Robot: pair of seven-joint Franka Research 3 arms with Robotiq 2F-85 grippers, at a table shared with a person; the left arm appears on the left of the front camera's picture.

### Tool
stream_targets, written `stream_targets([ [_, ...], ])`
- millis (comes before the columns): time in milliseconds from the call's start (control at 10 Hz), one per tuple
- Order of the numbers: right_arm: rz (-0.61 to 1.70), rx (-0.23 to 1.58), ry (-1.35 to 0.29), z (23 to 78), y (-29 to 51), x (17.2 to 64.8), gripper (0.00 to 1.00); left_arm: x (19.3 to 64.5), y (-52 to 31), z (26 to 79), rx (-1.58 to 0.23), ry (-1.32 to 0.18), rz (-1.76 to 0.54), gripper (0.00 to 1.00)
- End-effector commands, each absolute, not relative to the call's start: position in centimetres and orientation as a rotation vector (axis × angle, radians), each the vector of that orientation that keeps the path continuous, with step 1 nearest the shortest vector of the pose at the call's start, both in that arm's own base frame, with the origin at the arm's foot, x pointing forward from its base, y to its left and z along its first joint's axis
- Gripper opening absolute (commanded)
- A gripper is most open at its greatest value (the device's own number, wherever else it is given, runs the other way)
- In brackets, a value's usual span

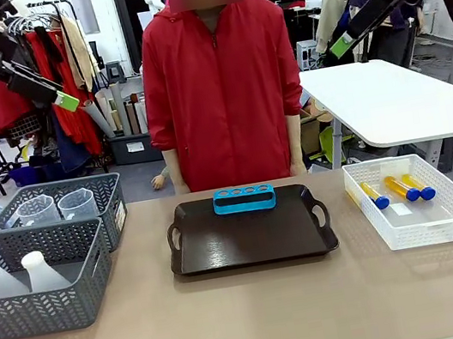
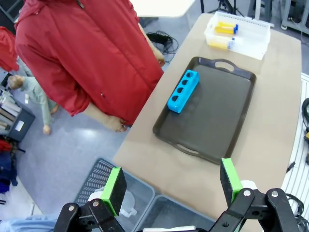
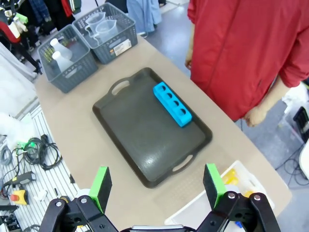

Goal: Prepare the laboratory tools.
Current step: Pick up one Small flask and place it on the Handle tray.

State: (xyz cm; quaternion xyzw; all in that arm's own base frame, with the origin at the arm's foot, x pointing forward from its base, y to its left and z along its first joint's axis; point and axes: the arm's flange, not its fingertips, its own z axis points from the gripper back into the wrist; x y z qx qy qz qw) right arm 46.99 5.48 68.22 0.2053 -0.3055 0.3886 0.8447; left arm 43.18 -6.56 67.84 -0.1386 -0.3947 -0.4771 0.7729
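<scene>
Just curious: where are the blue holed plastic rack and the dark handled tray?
Blue holed plastic rack [image 1: 244, 204]: front view, its front wall.
Dark handled tray [image 1: 247, 240]: front view, bare floor.

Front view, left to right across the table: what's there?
Grey baskets holding flasks and beakers → tray with blue rack → white bin with orange tubes.

Left gripper [image 2: 172, 182] raised high, jaws spread wide and empty, right gripper [image 3: 157, 184] likewise — well apart
</scene>
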Motion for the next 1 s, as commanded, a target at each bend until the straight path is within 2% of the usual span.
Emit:
stream_targets([
  [0, 0.821, 0.436, -0.645, 68.19, 5.90, 46.78, 1.00, 42.96, -6.59, 67.78, -0.299, -0.858, -1.033, 1.00],
  [900, 0.821, 0.436, -0.645, 68.19, 5.90, 46.78, 1.00, 42.96, -6.59, 67.78, -0.299, -0.858, -1.033, 1.00],
])
